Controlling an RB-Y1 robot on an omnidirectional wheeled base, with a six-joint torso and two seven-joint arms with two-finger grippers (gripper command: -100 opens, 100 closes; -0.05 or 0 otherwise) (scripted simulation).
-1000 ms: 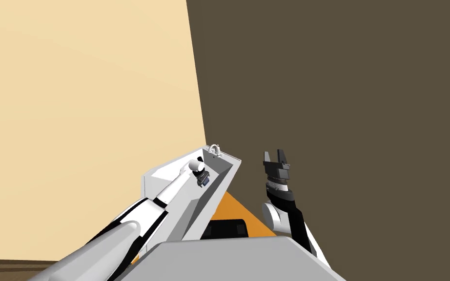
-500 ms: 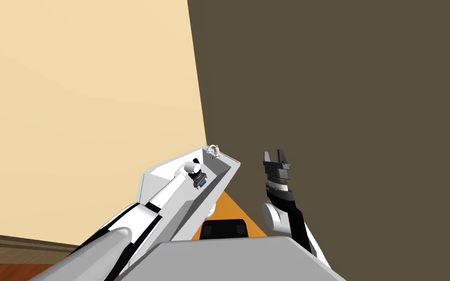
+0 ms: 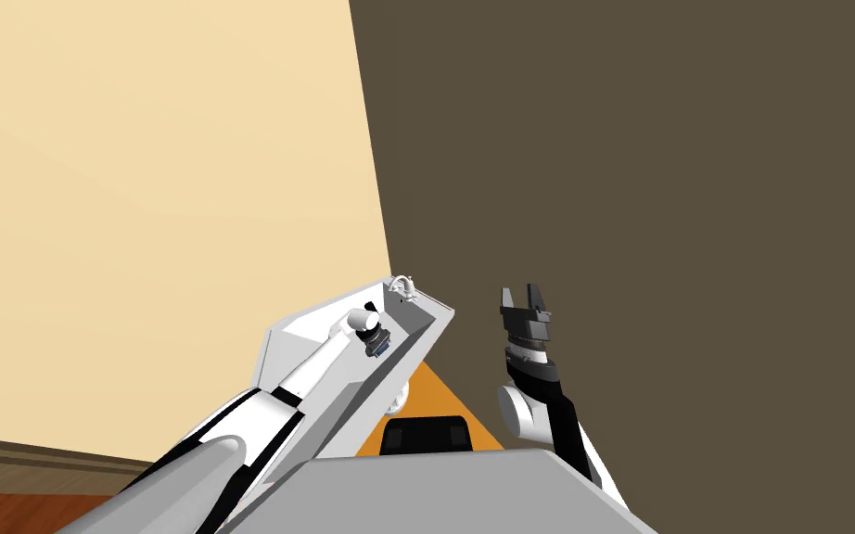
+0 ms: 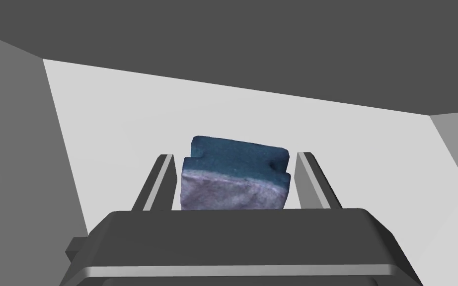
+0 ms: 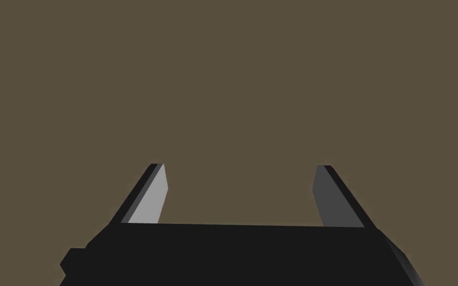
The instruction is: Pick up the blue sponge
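Note:
The blue sponge, dark blue on top with a pale greyish lower part, sits between the fingers of my left gripper. The fingers stand narrower than open and close against its two sides. In the head view the left gripper reaches down into a white sink basin, with a speck of blue at its tip. My right gripper is raised to the right of the sink, away from it. In its own wrist view the right gripper is open with nothing between the fingers.
A small faucet stands on the sink's far end, in the corner where a cream wall meets a dark brown wall. An orange surface lies beside the sink, near my chest. Grey basin walls close in around the left hand.
The head view has shifted, bringing wood floor in at the lower left. My left hand sits slightly nearer to me along the basin. The right arm has not moved.

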